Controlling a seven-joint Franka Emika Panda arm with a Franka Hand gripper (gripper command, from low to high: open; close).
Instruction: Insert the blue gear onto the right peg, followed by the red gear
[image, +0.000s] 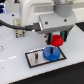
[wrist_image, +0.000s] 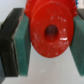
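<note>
A big white table (image: 15, 67) is seen in the exterior view, and everything sits on it or hangs over it. A large white robot arm (image: 42, 12) fills the upper part of that view. Under the arm, a light silver plate (image: 31, 59) with a black rim is laid flat on the table.

The blue gear (image: 50, 53) is found on the plate, at the end toward the exterior view's right. It is lying flat there. The right peg is covered by it, except for its dark tip in the gear's centre hole. A thin dark pin (image: 36, 56) is seen standing at the plate's other end.

The gripper (image: 58, 39) is held above the blue gear. The red gear (image: 58, 40) is squeezed between its fingers and is kept up in the air, just above the blue gear.

In the wrist view, the red gear (wrist_image: 51, 33) is shown close up, with a round hole in its middle. Green pads (wrist_image: 23, 42) are pressed against both of its sides.
</note>
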